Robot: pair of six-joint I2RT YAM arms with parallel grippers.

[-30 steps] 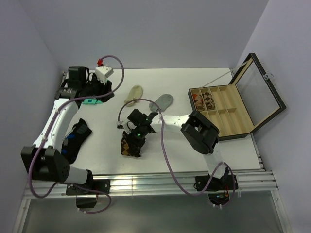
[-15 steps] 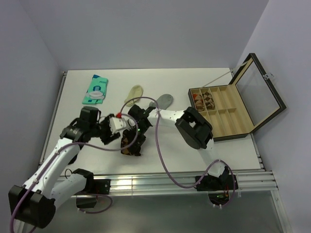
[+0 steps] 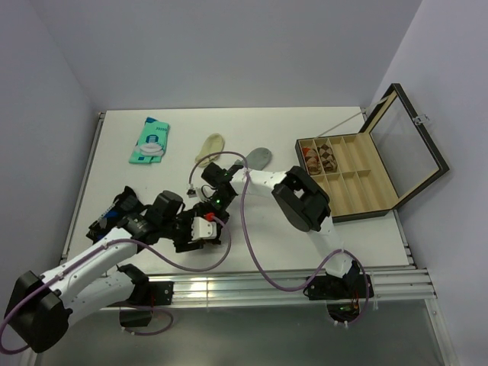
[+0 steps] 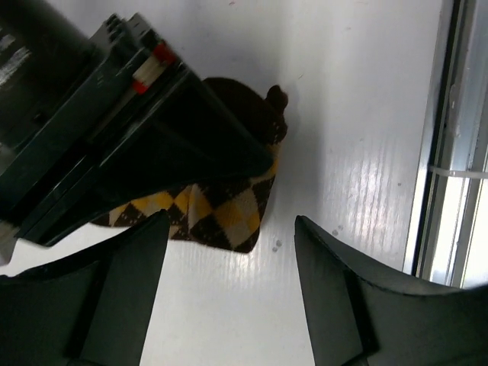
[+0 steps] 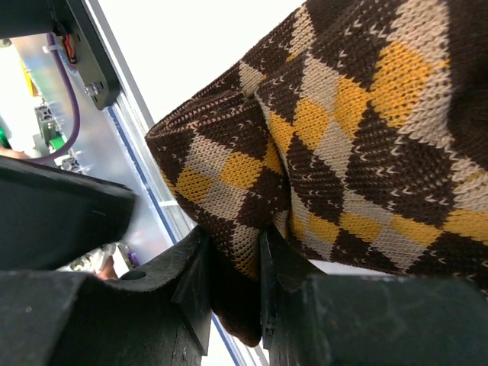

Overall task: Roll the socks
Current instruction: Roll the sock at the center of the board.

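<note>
right fingers (image 5: 191,290) are pinching a fold of the argyle sock (image 5: 343,152), nearly closed, with the knit squeezed between them. left fingers (image 4: 126,297) are standing wide apart, gripping nothing, hovering over the sock's diamond-patterned edge. argyle sock is lying bunched on the desk (image 3: 267,229) near the front rail, mostly hidden under both wrists in the top view. cream sock (image 3: 211,145) and grey sock (image 3: 258,158) are lying flat farther back, side by side.
</note>
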